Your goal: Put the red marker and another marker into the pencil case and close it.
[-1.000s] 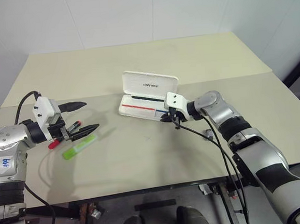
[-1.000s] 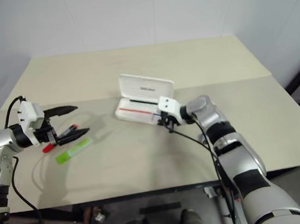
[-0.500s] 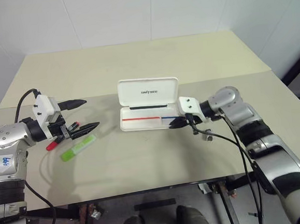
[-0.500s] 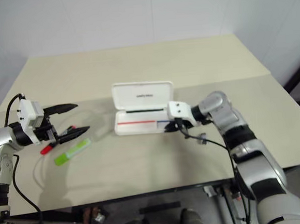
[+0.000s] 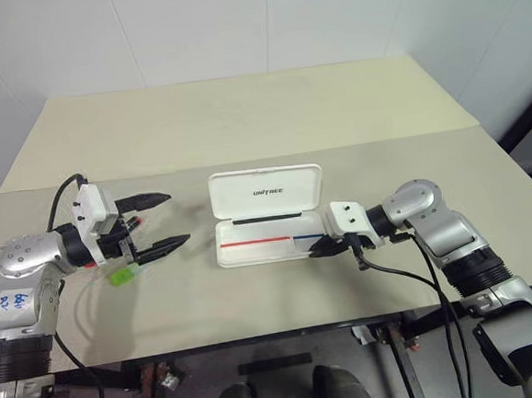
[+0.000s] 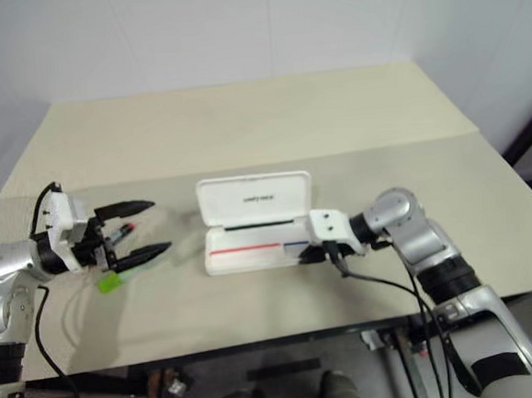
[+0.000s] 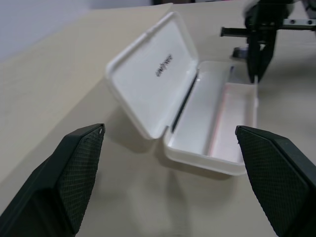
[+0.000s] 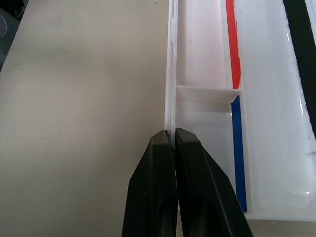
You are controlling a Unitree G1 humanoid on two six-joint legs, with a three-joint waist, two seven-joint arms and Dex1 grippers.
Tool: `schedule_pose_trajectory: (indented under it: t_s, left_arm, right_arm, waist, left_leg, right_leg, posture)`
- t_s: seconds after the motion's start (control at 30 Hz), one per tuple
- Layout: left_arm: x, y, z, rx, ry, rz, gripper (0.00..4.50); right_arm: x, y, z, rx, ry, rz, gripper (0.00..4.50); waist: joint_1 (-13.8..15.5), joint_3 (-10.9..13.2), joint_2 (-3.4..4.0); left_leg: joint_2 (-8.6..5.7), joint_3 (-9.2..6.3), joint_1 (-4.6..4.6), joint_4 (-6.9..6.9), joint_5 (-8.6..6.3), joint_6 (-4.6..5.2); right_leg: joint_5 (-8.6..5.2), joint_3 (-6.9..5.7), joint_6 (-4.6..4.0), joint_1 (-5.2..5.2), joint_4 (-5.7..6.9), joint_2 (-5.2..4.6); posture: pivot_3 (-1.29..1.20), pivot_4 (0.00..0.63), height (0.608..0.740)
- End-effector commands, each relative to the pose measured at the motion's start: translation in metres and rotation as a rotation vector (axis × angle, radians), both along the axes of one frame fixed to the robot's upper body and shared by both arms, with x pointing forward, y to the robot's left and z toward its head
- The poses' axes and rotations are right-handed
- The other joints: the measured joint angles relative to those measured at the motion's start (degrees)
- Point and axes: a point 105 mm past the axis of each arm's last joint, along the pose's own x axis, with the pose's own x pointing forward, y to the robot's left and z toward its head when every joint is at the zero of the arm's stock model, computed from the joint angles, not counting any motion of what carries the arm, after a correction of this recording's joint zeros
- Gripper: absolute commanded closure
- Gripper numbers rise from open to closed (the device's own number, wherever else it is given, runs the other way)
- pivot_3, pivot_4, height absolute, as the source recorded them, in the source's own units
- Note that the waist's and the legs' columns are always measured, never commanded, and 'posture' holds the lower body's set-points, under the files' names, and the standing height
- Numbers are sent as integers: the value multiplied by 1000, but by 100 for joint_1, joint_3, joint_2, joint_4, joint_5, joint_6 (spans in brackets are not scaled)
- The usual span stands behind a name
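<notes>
Left of the white hard rectangular pencil case [image 5: 268,225], our left gripper [image 5: 157,221] stands wide open and empty, level, aimed at the case. Beneath it lie the slim red marker [image 5: 135,224] and the stubby light green marker [image 5: 122,276]. The case's lid stands raised. At its right front wall our right gripper [image 5: 322,246] pinches the thin rim.

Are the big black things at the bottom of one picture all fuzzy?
In the left wrist view, the left tool's fingers sit near the lens but look sharp, unlike the right tool farther off; the pencil case looks a bit blurry too. In the right wrist view, shiny streaks glint inside the case.
</notes>
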Motion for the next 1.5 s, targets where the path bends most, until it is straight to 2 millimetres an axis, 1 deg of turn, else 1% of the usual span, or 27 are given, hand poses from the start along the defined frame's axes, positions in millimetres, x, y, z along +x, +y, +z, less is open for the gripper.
schedule_pose_trajectory:
  t_s: [0.03,0.23,0.27,0.33,0.37,0.47,0.67,0.83,0.93,1.03,1.1,1.17,1.33,1.37,1.5]
  left_arm:
    - [-12,1,4,33,-3,-40,0]
    - [-13,4,6,44,6,-43,0]
    - [-13,4,7,45,5,-43,0]
    - [-12,5,7,48,3,-42,0]
    - [-12,5,8,48,2,-41,0]
    - [-13,5,8,50,-1,-40,0]
    - [-13,5,9,52,-5,-38,0]
    - [-13,6,11,54,-10,-37,0]
    - [-15,7,10,58,-9,-36,0]
    - [-15,13,10,64,-7,-12,0]
    - [-17,24,12,73,-6,31,0]
    - [-19,34,12,80,-3,62,0]
    - [-20,64,13,114,10,187,0]
    - [-20,69,12,123,10,207,0]
    - [-12,100,10,178,61,365,0]
  right_arm:
    - [0,-5,1,-29,-56,41,4454]
    - [5,-5,-3,-26,-54,39,4454]
    - [6,-5,-4,-26,-54,40,4454]
    - [6,-3,-3,-18,-58,46,3983]
    - [3,0,-1,-2,-53,71,3782]
    - [3,8,9,51,-58,71,3782]
    - [-3,9,17,63,-59,94,3782]
    - [-12,14,33,109,-62,122,3782]
    - [-16,12,45,145,-69,119,3782]
    - [-21,5,58,203,-73,111,3199]
    - [-26,-6,71,300,-55,94,2524]
    - [-31,-10,78,363,-40,91,1792]
    - [-36,-5,102,516,-33,95,33]
    - [-36,-3,105,531,-32,93,33]
    - [-37,2,114,570,-30,91,33]
  waist:
    - [-2,0,0]
    - [4,0,0]
    - [4,0,0]
    - [4,0,0]
    - [4,0,0]
    - [-7,0,0]
    - [4,0,0]
    - [4,0,0]
    - [6,0,0]
    - [12,0,0]
    - [15,0,0]
    - [17,0,-1]
    - [-8,1,0]
    - [-5,0,0]
    - [9,0,0]
  left_leg:
    - [0,0,0,0,0,0]
    - [-1,2,0,0,-2,4]
    - [0,1,1,1,-11,19]
    - [0,1,1,2,-11,19]
    - [0,1,1,2,-11,19]
    - [0,1,1,1,-11,19]
    - [1,2,2,1,-11,19]
    - [2,2,1,-1,-13,21]
    - [2,1,1,0,-14,23]
    - [2,1,1,0,-15,25]
    - [2,1,1,0,-16,26]
    - [3,1,1,-5,-17,25]
    - [9,7,6,-7,-20,27]
    - [12,8,7,-8,-20,26]
    - [16,8,9,-7,-20,25]
  right_leg:
    - [0,0,0,0,0,0]
    - [1,2,-1,1,-5,-1]
    - [1,2,-1,1,-4,-1]
    - [1,2,-2,1,-5,-1]
    - [1,2,-2,1,-5,-1]
    - [1,2,-2,0,-4,-1]
    - [2,4,-3,0,-4,-1]
    - [2,3,-3,0,-4,-1]
    - [2,3,-3,0,-4,-1]
    - [2,3,-3,-1,-9,-2]
    - [2,4,-3,0,-15,-3]
    - [2,3,-3,1,-17,-3]
    - [4,6,-7,-1,-31,-2]
    - [5,6,-9,-2,-31,-1]
    - [9,5,-16,-2,-32,0]
  posture:
    - [0,150,740]
    - [0,150,740]
    - [0,150,740]
    - [0,150,740]
    - [0,150,740]
    - [0,150,740]
    - [0,150,740]
    - [0,150,740]
    - [0,150,740]
    - [0,150,740]
    - [0,150,740]
    - [0,150,740]
    - [0,150,740]
    - [0,150,740]
    - [0,150,740]
